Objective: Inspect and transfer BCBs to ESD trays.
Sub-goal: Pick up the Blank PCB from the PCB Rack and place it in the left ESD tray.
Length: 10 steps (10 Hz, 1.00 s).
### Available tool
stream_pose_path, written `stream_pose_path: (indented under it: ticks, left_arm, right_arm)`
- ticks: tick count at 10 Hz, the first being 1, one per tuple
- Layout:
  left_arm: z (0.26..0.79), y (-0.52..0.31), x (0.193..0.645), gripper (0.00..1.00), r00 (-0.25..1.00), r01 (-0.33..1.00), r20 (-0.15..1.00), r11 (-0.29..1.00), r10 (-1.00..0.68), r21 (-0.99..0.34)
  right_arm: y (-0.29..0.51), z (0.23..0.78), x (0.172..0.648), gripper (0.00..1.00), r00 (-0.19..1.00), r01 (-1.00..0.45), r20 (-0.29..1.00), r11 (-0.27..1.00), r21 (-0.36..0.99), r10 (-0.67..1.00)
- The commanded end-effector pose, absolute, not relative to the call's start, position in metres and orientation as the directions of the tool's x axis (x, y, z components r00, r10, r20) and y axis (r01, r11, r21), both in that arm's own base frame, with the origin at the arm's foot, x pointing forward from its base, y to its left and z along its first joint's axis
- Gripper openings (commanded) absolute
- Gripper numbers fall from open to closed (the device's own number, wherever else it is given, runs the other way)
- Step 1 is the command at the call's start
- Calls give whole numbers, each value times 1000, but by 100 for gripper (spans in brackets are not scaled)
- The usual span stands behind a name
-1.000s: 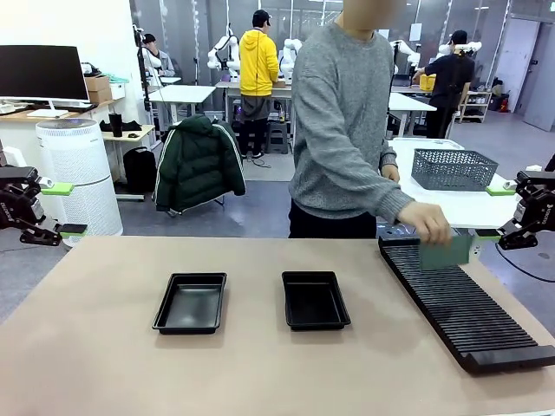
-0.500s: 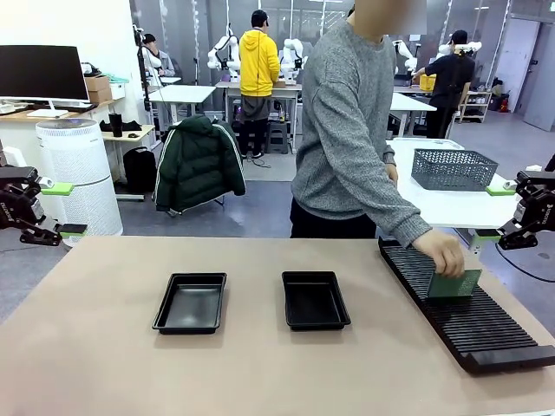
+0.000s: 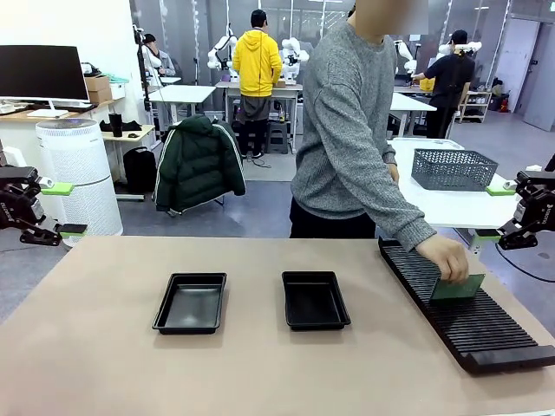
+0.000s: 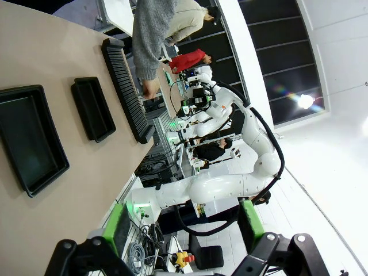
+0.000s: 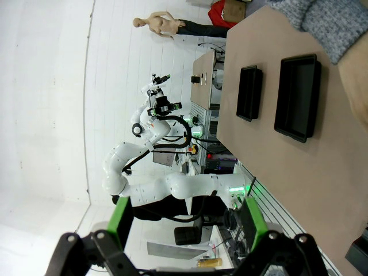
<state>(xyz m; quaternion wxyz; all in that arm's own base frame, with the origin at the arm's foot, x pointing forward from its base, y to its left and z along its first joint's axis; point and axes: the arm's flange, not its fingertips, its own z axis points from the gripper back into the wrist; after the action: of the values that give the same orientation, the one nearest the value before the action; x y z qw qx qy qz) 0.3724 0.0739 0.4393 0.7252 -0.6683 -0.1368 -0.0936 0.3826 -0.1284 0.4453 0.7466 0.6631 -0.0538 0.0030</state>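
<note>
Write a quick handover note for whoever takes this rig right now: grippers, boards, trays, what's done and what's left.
Left gripper: jaws open, empty, beyond the left edge of the table.
Right gripper: jaws open, empty, beyond the right edge, near the rack.
Person's hand: holds one green board on the rack's slots.
Trays: left tray and right tray sit side by side mid-table, both empty.
Done: no board is in a tray yet.
Left: inspect the boards and move them into the trays.
</note>
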Motion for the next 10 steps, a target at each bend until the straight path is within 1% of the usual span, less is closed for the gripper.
stream_pose_path:
  ticks: [1, 10]
  left_arm:
    - [440, 73, 372, 100, 945, 318, 323, 88, 46, -944]
    - [440, 73, 372, 100, 945, 318, 323, 88, 46, -944]
  right_arm:
    - [-129, 445, 383, 100, 994, -75, 84, 120, 990, -68]
    - [-129, 445, 383, 100, 994, -75, 84, 120, 990, -68]
